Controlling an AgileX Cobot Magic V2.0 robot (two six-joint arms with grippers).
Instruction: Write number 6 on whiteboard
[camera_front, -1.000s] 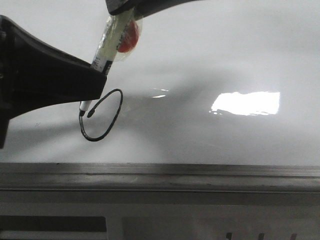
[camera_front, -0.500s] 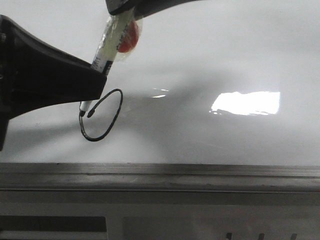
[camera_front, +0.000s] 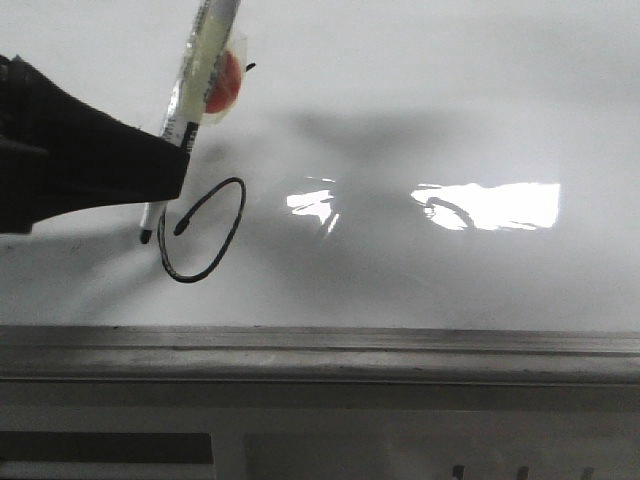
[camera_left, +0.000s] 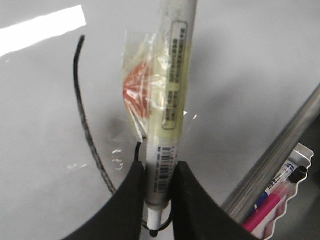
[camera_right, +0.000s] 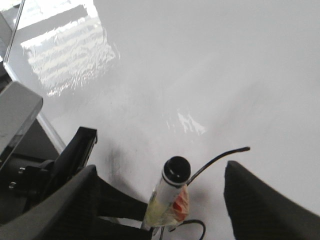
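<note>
The whiteboard (camera_front: 450, 120) carries a black number 6 (camera_front: 205, 235). Its open loop shows in the front view, and its long upper stroke shows in the left wrist view (camera_left: 82, 115) and the right wrist view (camera_right: 220, 157). My left gripper (camera_front: 172, 168) is shut on a white marker (camera_front: 195, 75) wrapped in clear tape with a red patch. It grips the marker low on the barrel (camera_left: 162, 160). The black tip (camera_front: 145, 237) sits just left of the loop. My right gripper (camera_right: 161, 167) is open above the marker's black end (camera_right: 176, 170) and is not touching it.
A grey metal edge strip (camera_front: 320, 350) runs along the board's near side and also shows in the left wrist view (camera_left: 280, 155). Beyond it, a white tray (camera_left: 282, 200) holds spare markers. Bright glare (camera_front: 490, 205) lies on the board to the right.
The right gripper has left the marker's top and gone out of the front view. The marker now stands steeper, and its tip has shifted left off the loop's line.
</note>
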